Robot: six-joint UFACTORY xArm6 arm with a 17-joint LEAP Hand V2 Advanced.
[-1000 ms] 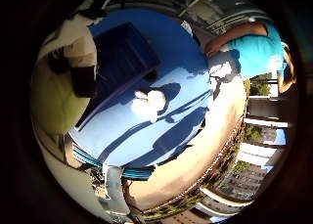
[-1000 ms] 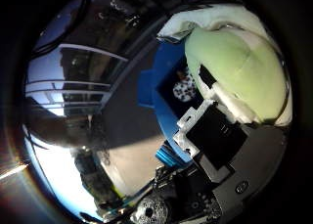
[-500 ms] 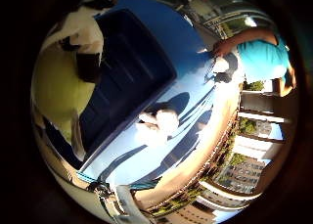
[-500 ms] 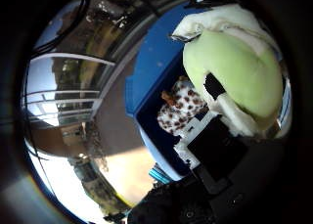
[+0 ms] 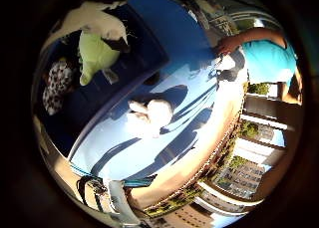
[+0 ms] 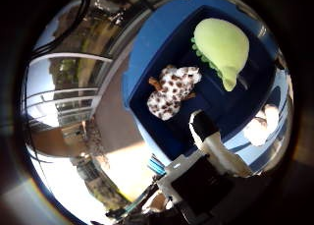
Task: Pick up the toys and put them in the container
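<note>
**Two toys in the container, one white toy outside it**

You have the green plush toy (image 6: 222, 47) lying inside the dark blue container (image 6: 147, 63), at the upper right of the thumb-side frame. The spotted plush toy (image 6: 171, 91) lies in the same container just beside it, near frame centre; the two look close but you cannot tell whether they touch.

The white plush toy (image 5: 149, 116) is outside the container, on the light blue cover of the bench (image 5: 194, 39). It sits near the container's long wall, at the centre of the little-finger-side frame, in sunlight with long shadows running across the cover around it.

Of the robot hand (image 6: 211, 151) you see one white finger at the upper left of the little-finger-side frame, and another with a black tip reaching in from the lower right of the thumb-side frame, its tip over the container's near wall. It holds nothing and touches neither toy. From these views you cannot tell how wide the robot hand stands.

At the upper right of the little-finger-side frame a person in a teal shirt (image 5: 266, 58) has a hand at the far edge of the bench. Past the bench lie a railing (image 6: 64, 95) and buildings (image 5: 239, 173).
</note>
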